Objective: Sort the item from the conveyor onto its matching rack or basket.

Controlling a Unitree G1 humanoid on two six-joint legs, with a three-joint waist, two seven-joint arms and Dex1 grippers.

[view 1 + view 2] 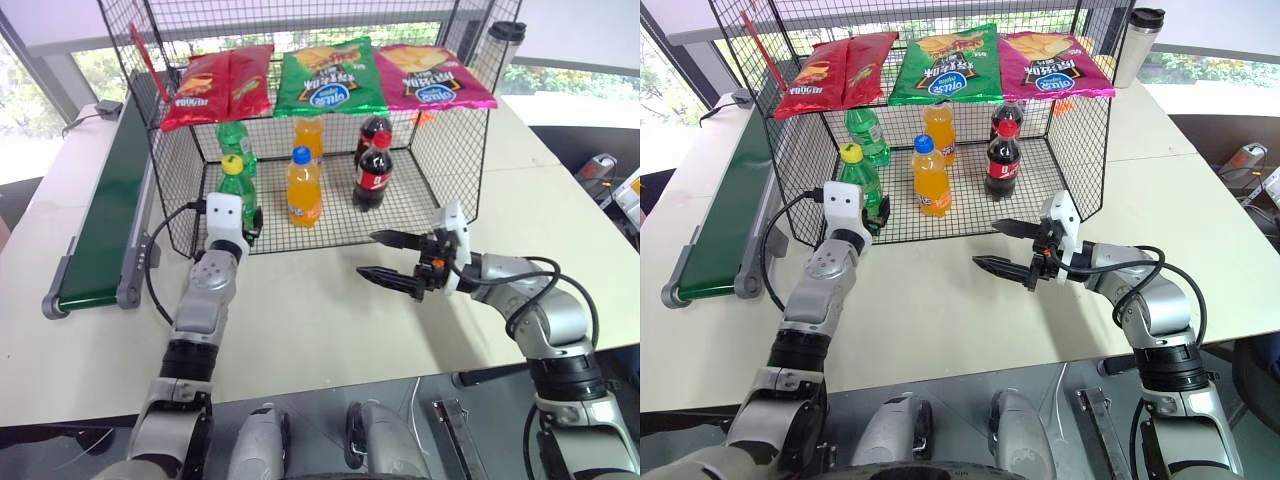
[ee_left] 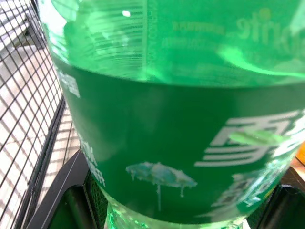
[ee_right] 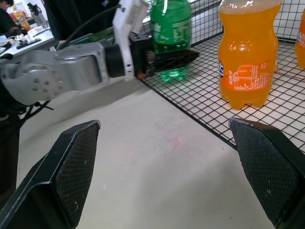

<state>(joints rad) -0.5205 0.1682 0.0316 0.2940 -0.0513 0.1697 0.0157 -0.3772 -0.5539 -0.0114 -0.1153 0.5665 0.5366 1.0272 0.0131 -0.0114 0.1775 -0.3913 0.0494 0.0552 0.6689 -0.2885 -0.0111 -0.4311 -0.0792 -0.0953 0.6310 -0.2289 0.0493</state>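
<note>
The green soda bottle [image 1: 238,192] with the yellow cap stands upright at the front left corner of the big black wire cage [image 1: 440,150], in the middle left of the head picture. The left gripper [image 3: 183,56] is opening around the bottle low down, and the bottle's base sits on the cage's grid floor. Just behind it stands another green bottle [image 1: 234,139]. To the right of them, in the middle of the cage, stand two orange bottles [image 1: 303,188] and two dark cola bottles [image 1: 373,172]. Three chip bags [image 1: 325,75] lie on the slanted top shelf. The dark green conveyor [image 1: 108,215] runs along the left side of the picture, beside the cage. The right gripper [image 1: 393,258] hovers over the white table [image 1: 300,320] in front of the cage, pointing left, with its two black fingers spread wide and holding nothing.
</note>
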